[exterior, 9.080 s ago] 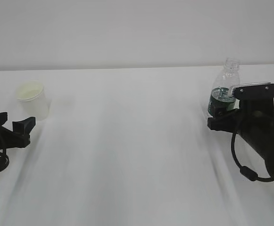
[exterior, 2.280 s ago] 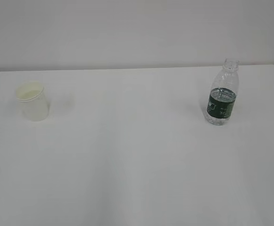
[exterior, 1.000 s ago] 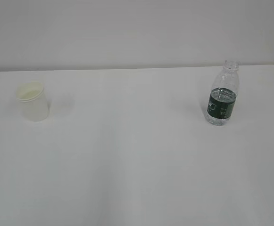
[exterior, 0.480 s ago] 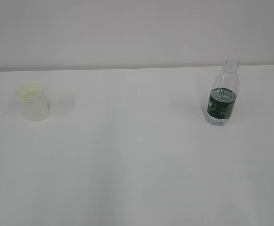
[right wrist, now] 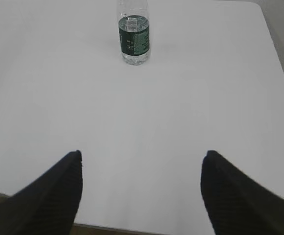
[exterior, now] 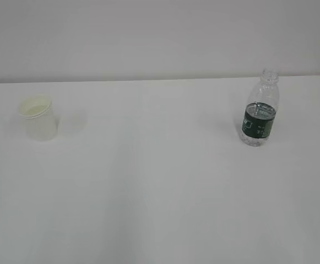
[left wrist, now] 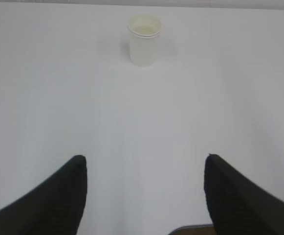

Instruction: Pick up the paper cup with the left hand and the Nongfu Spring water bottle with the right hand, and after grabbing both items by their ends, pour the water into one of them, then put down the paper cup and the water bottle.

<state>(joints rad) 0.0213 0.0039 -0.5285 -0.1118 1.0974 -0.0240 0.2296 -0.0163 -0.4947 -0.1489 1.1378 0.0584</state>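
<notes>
The paper cup (exterior: 37, 117) stands upright at the left of the white table, off-white with a rolled rim. In the left wrist view the paper cup (left wrist: 144, 40) is far ahead of my left gripper (left wrist: 145, 157), which is open and empty. The Nongfu Spring water bottle (exterior: 260, 110) stands upright at the right, clear with a dark green label, uncapped, water up to about the label's top. In the right wrist view the bottle (right wrist: 133, 36) is far ahead of my right gripper (right wrist: 141, 152), open and empty. Neither arm shows in the exterior view.
The white table (exterior: 160, 181) ends at a back edge against a pale wall. Its right edge (right wrist: 278, 54) runs well to the right of the bottle, and the near edge (right wrist: 132, 229) lies under the right gripper.
Both arms, beside the cup and bottle earlier, have pulled back out of the exterior view. Cup and bottle have not moved in the last second.
</notes>
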